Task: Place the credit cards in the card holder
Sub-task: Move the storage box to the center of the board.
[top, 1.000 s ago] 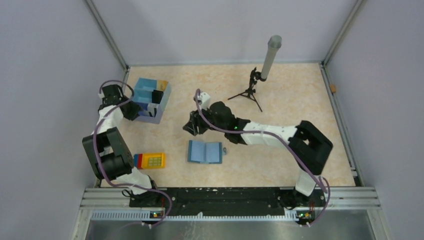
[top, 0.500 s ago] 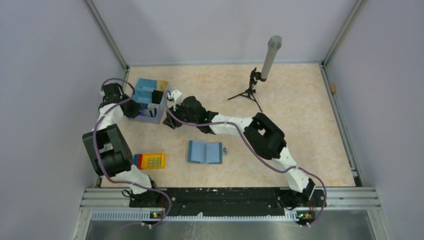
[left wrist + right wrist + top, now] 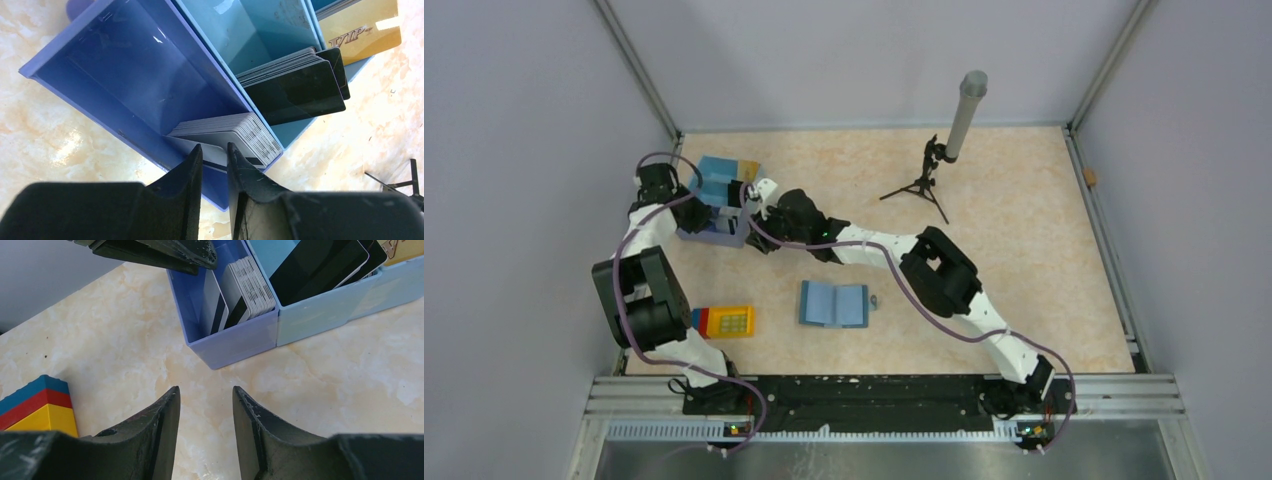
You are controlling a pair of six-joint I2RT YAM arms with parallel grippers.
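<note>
The credit cards stand in stacks inside a blue partitioned tray box [image 3: 719, 195]: silvery cards [image 3: 235, 132] [image 3: 245, 285], black cards [image 3: 295, 92] [image 3: 320, 265] and a gold card [image 3: 360, 30]. One silvery card leans away from its stack. My left gripper [image 3: 215, 147] [image 3: 696, 215] reaches into the box and stands narrowly open, one fingertip on each side of that leaning card's edge. The right gripper [image 3: 205, 390] [image 3: 757, 238] hovers open over bare table just to the right of the box, with nothing between its fingers. The teal card holder [image 3: 834, 304] lies open flat mid-table.
A red, blue and yellow toy block [image 3: 724, 321] [image 3: 37, 407] lies at the near left. A small tripod [image 3: 919, 185] carrying a grey cylinder [image 3: 964, 115] stands at the back. The right arm stretches across the middle, behind the card holder.
The right arm has swung left from above the card holder to the tray box. The left gripper has moved further into the box and its jaws have narrowed.
</note>
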